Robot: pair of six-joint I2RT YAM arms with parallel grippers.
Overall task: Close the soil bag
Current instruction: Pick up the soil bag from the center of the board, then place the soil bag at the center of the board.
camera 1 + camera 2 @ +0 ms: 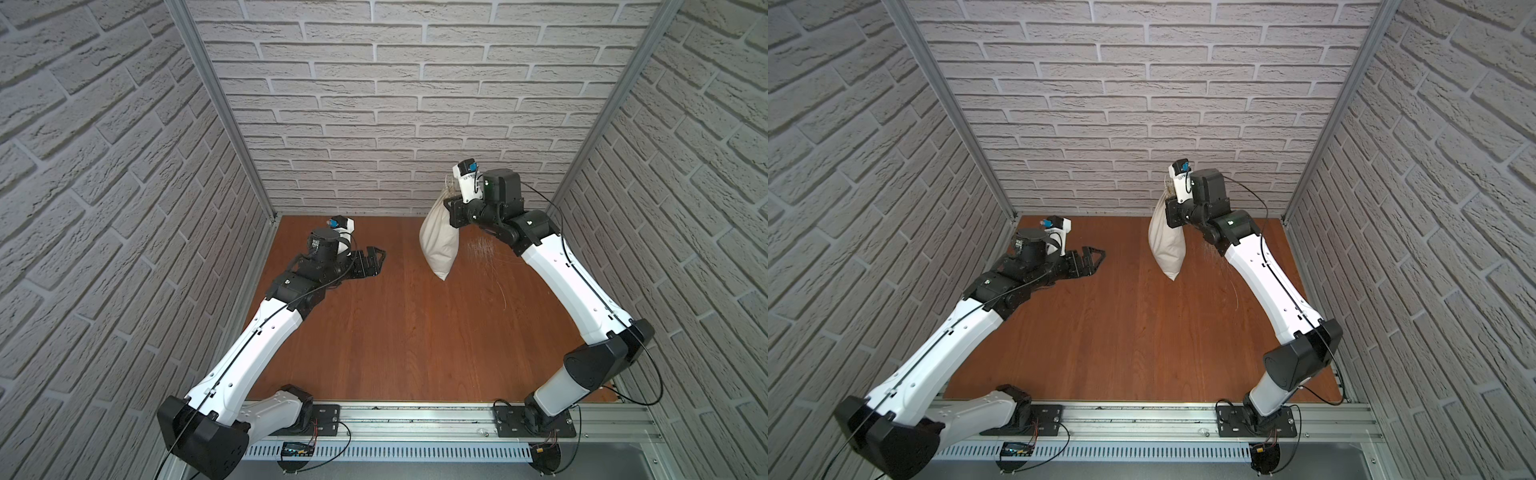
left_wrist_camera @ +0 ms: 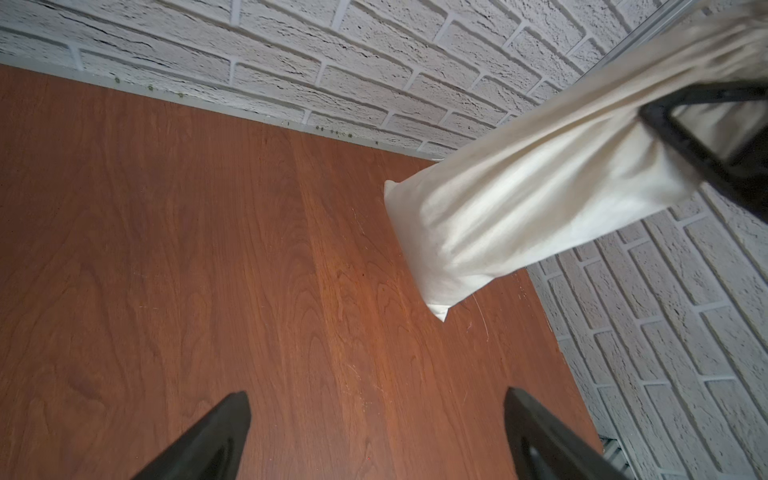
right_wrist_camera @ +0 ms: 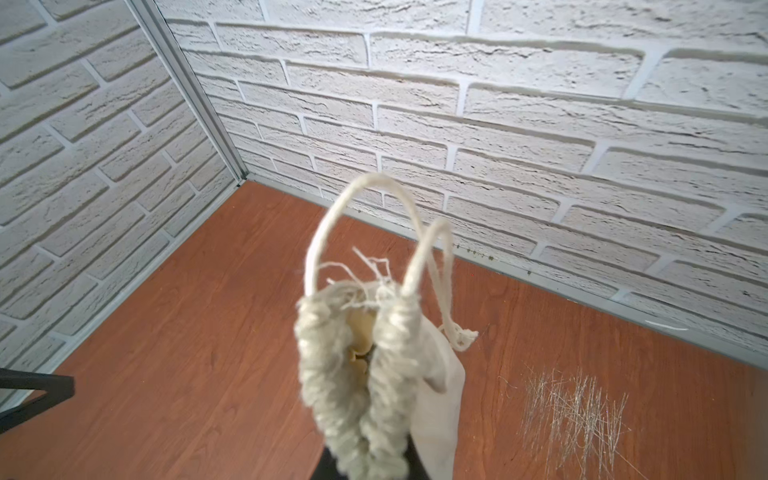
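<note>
The soil bag [image 1: 438, 239] [image 1: 1166, 243] is a cream-white cloth sack hanging at the back right, over the wooden table [image 1: 395, 332]. My right gripper [image 1: 454, 212] [image 1: 1172, 216] is shut on its gathered neck from the right side. In the right wrist view the bunched hem [image 3: 357, 386] covers the jaws. A narrow gap in it shows yellowish inside, and thin cord loops [image 3: 376, 177] stand up from it. My left gripper [image 1: 376, 259] [image 1: 1095, 258] [image 2: 376, 395] is open and empty, well above the table, well to the left of the bag [image 2: 532, 195].
White brick-pattern walls [image 1: 374, 124] close in the back and both sides. Fine pale scratches or fibres [image 3: 575, 409] [image 1: 480, 248] mark the table under the right arm. A metal rail [image 1: 415, 419] runs along the front edge.
</note>
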